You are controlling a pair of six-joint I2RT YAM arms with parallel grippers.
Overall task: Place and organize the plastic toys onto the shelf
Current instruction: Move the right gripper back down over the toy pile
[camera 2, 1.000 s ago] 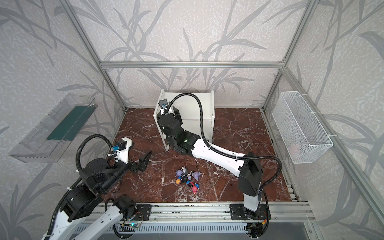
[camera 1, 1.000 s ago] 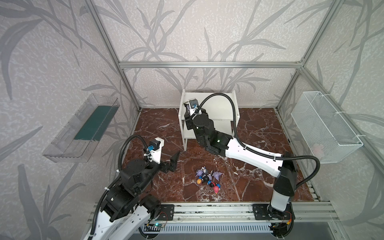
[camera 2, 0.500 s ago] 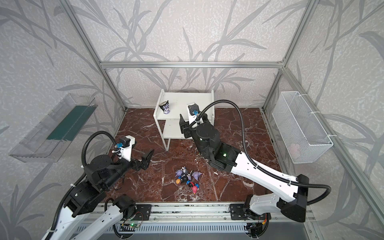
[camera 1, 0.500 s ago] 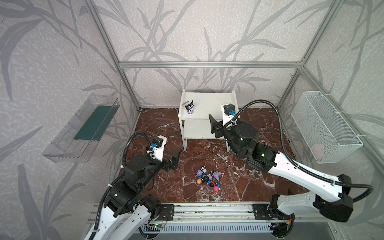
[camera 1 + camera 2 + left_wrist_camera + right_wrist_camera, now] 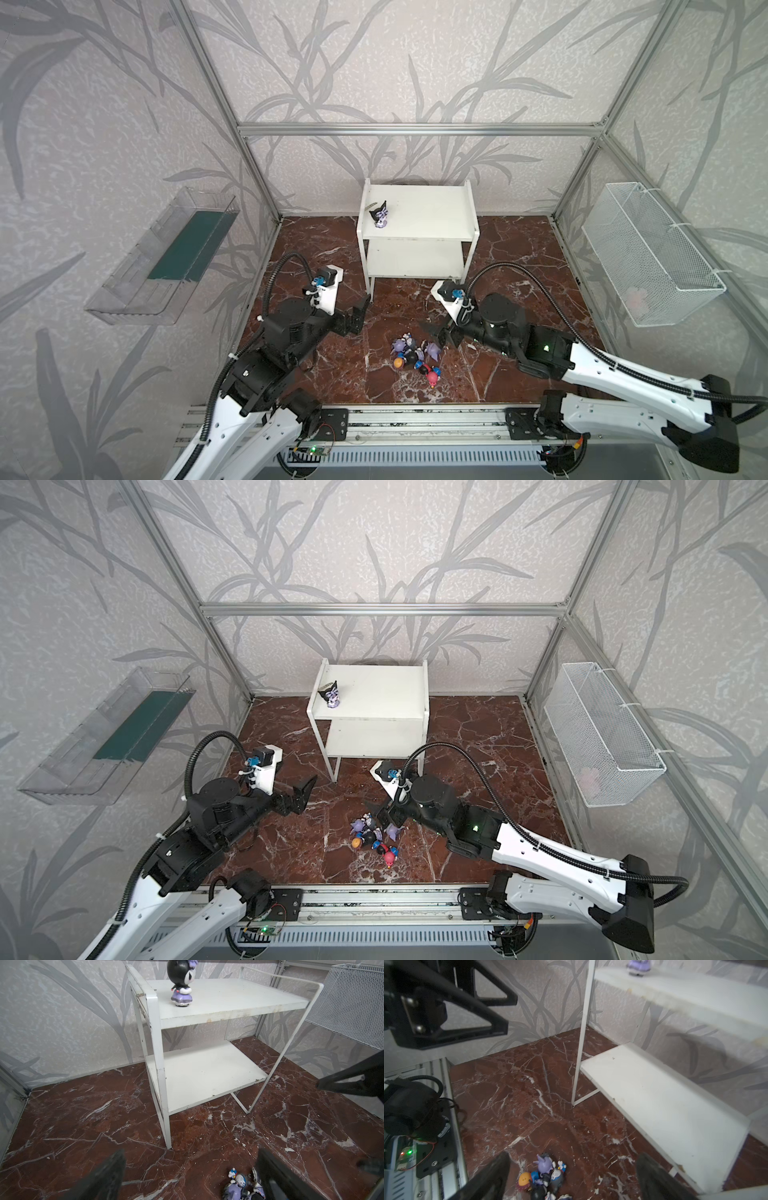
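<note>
**Both top views.** The shelf [image 5: 432, 212] stands at centre frame against the back wall, on the red marble floor [image 5: 324, 249]. One black-headed figurine [image 5: 380, 215] in a lavender dress stands upright near the left edge of the upper board. The other toys lie in a tight heap [image 5: 415, 358] on the floor at lower centre, in front of the shelf. The right gripper [image 5: 448, 336] hangs just right of the heap, jaws spread wide and holding nothing.

**Right wrist view.** The heap [image 5: 544, 1176] shows between these jaws.

**Top views, left of centre.** The left gripper [image 5: 362, 309] is near the shelf's front left leg and apart from the heap, jaws likewise wide apart and empty.
</note>
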